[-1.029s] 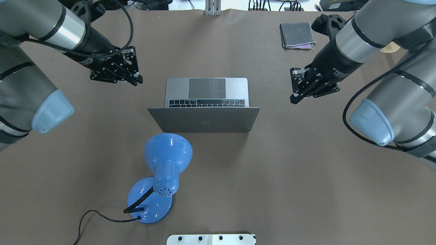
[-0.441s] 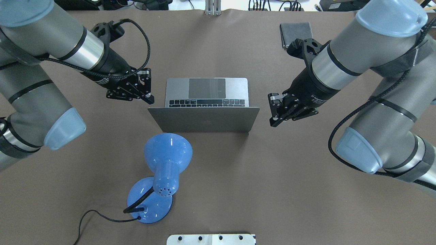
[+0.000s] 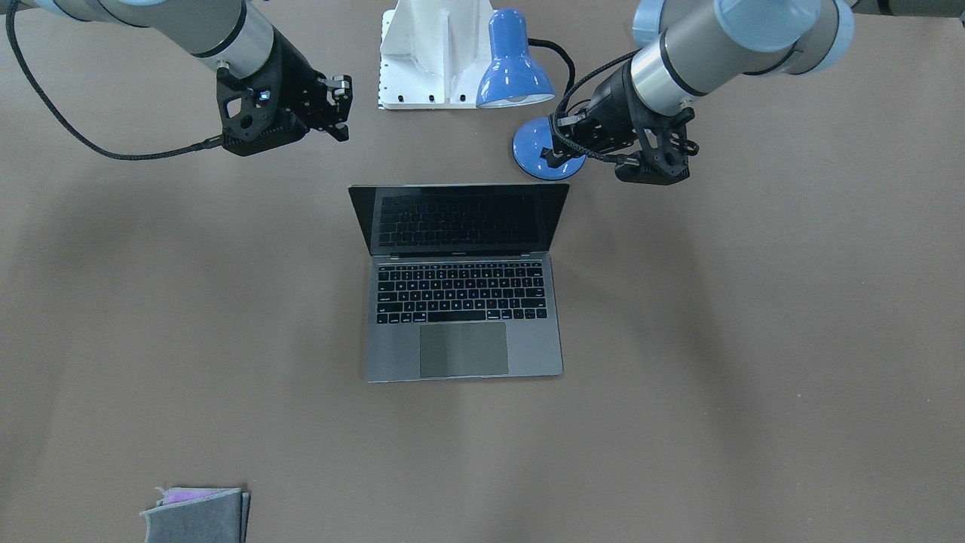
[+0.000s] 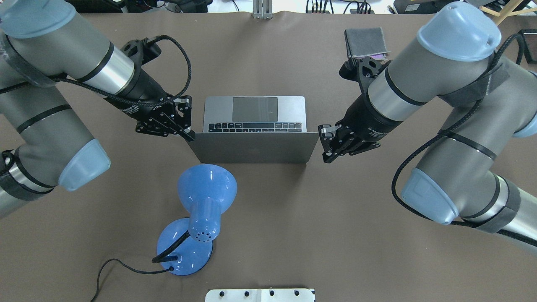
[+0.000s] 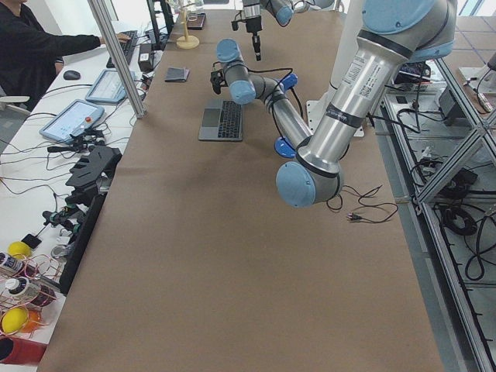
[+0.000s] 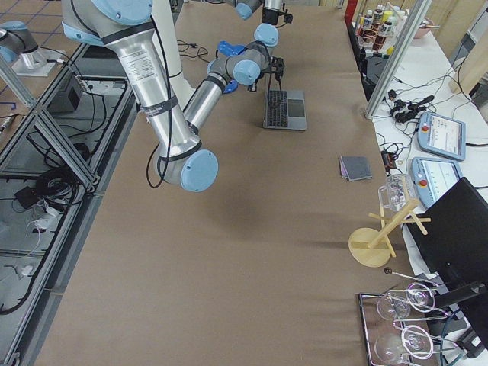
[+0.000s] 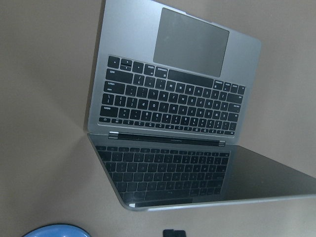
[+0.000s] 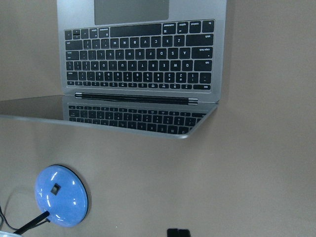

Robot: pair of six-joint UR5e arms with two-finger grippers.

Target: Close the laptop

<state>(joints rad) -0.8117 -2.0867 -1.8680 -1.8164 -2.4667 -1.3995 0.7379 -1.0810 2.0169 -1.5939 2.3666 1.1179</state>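
Note:
The grey laptop (image 4: 251, 149) stands open in the middle of the table, its lid leaning back towards me and its dark screen facing away (image 3: 461, 219). My left gripper (image 4: 189, 135) is shut and empty, with its tip at the lid's upper left corner. My right gripper (image 4: 326, 157) is shut and empty, just off the lid's right edge. Each wrist view shows the keyboard and screen from behind the lid's top edge, in the left wrist view (image 7: 168, 103) and in the right wrist view (image 8: 140, 59). I cannot tell whether either gripper touches the lid.
A blue desk lamp (image 4: 201, 205) with a black cord stands close behind the lid, on my left side. A folded grey cloth (image 4: 366, 42) lies at the far right. A white mounting plate (image 4: 260, 295) sits at the near edge.
Both grippers have moved inward and back towards me, from beside the laptop's base to the lid's upper corners. The laptop and lamp have not moved.

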